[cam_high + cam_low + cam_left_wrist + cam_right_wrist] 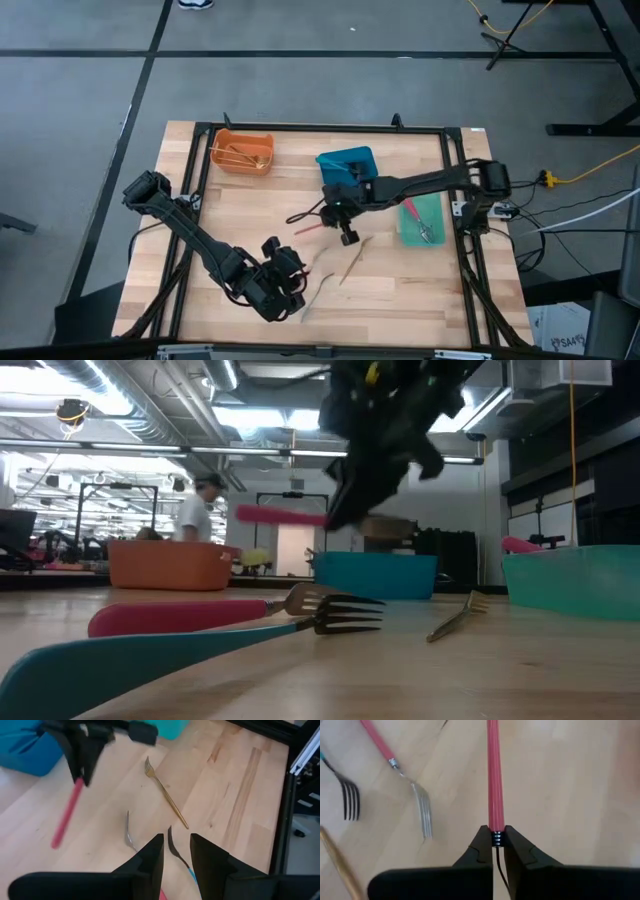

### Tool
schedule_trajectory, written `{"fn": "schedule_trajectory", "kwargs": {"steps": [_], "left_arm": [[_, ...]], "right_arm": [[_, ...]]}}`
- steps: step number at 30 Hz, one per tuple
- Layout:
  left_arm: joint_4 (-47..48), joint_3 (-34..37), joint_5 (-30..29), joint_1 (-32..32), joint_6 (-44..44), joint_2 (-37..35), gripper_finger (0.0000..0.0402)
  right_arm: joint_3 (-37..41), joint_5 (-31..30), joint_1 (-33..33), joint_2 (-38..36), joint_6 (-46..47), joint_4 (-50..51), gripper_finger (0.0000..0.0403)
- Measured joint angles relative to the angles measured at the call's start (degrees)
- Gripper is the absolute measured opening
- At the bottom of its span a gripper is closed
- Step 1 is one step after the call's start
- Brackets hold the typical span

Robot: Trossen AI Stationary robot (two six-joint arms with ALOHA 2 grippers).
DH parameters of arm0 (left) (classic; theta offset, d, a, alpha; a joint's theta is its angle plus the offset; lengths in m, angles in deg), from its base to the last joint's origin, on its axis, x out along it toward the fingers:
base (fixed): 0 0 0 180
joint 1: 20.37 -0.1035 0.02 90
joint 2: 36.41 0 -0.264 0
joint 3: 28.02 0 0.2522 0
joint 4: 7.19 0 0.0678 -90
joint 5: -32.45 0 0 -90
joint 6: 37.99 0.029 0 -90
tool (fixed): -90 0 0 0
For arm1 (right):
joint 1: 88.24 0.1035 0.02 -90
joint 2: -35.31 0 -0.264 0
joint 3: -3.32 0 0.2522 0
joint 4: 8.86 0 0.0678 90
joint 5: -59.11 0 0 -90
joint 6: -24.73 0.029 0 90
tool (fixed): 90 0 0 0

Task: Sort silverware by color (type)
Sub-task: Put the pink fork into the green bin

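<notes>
My right gripper (496,842) hangs over the middle of the table (345,232), shut on a red-handled utensil (280,515) lifted off the wood. Below it lie a gold fork (352,262), a second red-handled fork (385,747) and a dark fork with a teal handle (350,800), all flat on the table. My left gripper (176,845) waits open near the front edge (290,270); the dark fork shows beyond the gap between its fingers. A silver fork (129,832) lies beside it. My right gripper pinches the red-handled utensil between its two fingers at the neck (496,838), where the red handle meets the dark metal. The fingers slant down from the table's right side and lie along the utensil. The handle (494,770) sticks out ahead of the fingertips, clear of the table.
An orange bin (243,152) with gold utensils stands at the back left, a blue bin (347,165) at the back middle, and a green bin (422,220) with a red and a silver utensil at the right. A black frame runs around the table's edge (455,200).
</notes>
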Motion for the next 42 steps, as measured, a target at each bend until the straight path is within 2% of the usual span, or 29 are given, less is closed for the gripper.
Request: {"fn": "schedule_trajectory", "kwargs": {"steps": [8, 18, 28, 32, 42], "left_arm": [[-0.37, 0.00, -1.29, -0.13, 6.10, 0.00, 0.0089], [-0.43, 0.00, -3.03, -2.17, 12.86, 0.00, 0.0089], [0.04, 0.00, -3.19, -5.73, 13.19, 0.00, 0.0089], [0.06, 0.00, -3.19, -6.50, 13.21, 0.00, 0.0089], [0.04, 0.01, -3.19, -6.67, 13.21, 0.00, 0.0089]], "right_arm": [[-0.01, -6.10, 0.02, -11.31, 3.31, 6.93, 0.0006], [-0.02, -10.27, 0.03, -25.54, 13.71, 17.93, 0.0007], [0.25, -14.18, 0.09, -36.92, 23.42, 30.57, 0.0007], [5.23, -14.49, 0.09, -41.60, 27.04, 30.25, 0.0007], [26.02, -20.91, 0.09, -56.94, 41.03, 21.73, 0.0007]]}}
